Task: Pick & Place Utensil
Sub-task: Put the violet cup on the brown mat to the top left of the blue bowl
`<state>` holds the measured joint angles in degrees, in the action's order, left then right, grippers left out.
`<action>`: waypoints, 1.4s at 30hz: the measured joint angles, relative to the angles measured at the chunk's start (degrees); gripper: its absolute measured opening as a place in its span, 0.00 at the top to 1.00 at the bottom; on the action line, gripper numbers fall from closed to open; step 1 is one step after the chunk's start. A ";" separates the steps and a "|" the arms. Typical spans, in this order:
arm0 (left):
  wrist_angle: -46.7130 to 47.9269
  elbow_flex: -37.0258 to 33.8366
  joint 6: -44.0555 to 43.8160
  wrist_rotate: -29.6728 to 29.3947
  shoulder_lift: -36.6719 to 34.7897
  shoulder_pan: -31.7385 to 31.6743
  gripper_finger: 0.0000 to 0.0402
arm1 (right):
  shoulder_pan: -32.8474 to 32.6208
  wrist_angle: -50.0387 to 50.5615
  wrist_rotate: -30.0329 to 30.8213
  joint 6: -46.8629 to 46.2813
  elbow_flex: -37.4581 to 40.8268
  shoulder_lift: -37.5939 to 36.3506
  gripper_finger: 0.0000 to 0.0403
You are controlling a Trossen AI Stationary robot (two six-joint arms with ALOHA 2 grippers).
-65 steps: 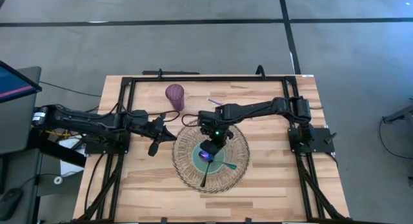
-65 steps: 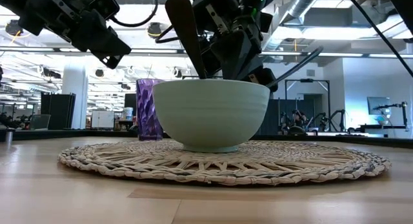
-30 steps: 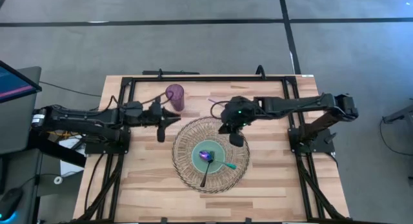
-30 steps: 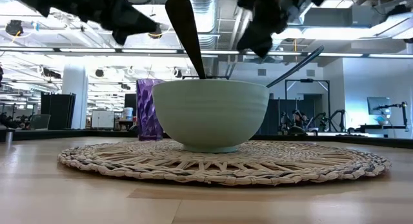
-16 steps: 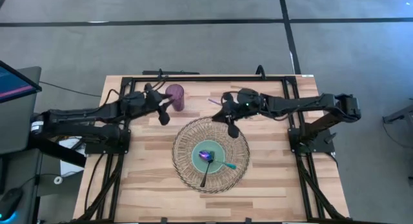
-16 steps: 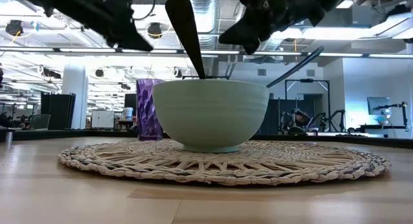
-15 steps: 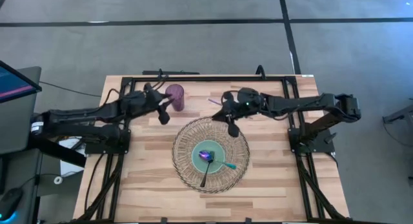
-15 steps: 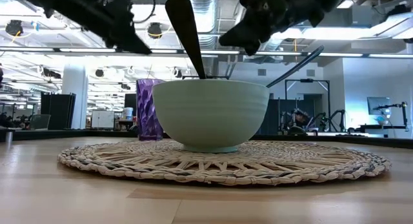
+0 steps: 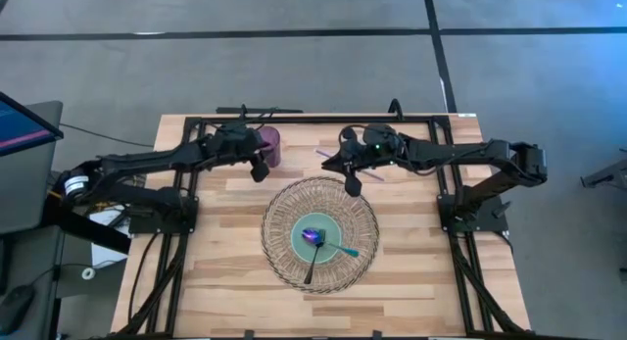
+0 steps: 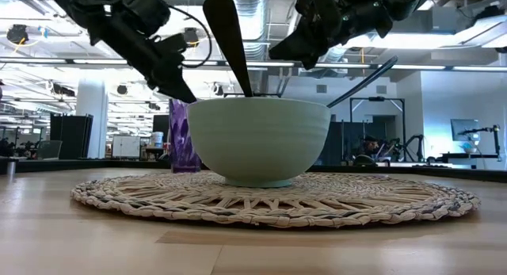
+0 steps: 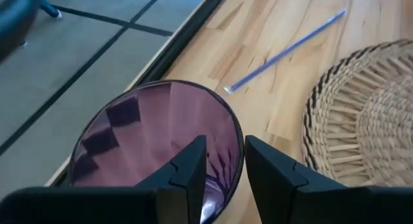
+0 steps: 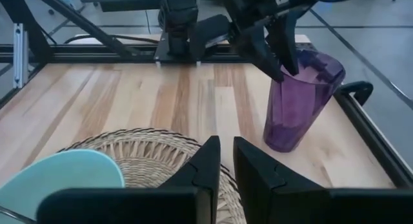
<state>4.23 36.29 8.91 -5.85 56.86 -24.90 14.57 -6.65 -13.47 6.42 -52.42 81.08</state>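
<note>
A purple cup (image 9: 266, 139) stands upright at the far side of the table. My left gripper (image 9: 261, 170) is open and slants down at the cup. One finger stands inside the cup's rim (image 11: 237, 143) and the other outside it. A pale green bowl (image 9: 333, 229) sits on a woven mat (image 9: 284, 267). It holds a purple spoon (image 9: 312, 236) with a dark handle and a teal-handled utensil (image 9: 348, 250), both leaning on the bowl's rim. My right gripper (image 9: 353, 186) hangs over the mat's far edge, slightly open and holding nothing. My left gripper has the cup's rim (image 12: 292, 64) on the near side between its two fingers, which come slanting down from the table's left. I cannot tell whether either finger touches the wall. The cup stands upright on the table.
A thin purple stick (image 11: 284, 53) lies on the wood between the cup and my right gripper. A black metal frame (image 9: 313, 118) runs along the table's far edge and sides. Bare wood shows near the front edge (image 9: 323, 315).
My left gripper has gone toward the far edge and to the right, reached the purple cup and tipped down over its rim. My right gripper has drawn back from above the bowl toward the far edge. The bowl and its utensils have stayed put.
</note>
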 joint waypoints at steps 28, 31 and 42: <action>15.48 12.44 -8.24 -2.55 1.22 20.25 0.95 | 0.07 1.64 0.00 0.56 -0.09 0.00 0.91; 20.17 14.41 -12.07 -4.33 1.33 24.75 0.95 | 0.07 3.18 0.00 0.53 -0.09 0.02 0.91; 22.87 14.98 -18.34 -4.61 5.00 32.23 0.95 | 0.07 4.90 -0.03 -0.98 -0.09 0.02 0.91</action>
<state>27.10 51.27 -9.43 -10.46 61.87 7.33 14.63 -1.75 -13.50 5.44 -52.51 81.10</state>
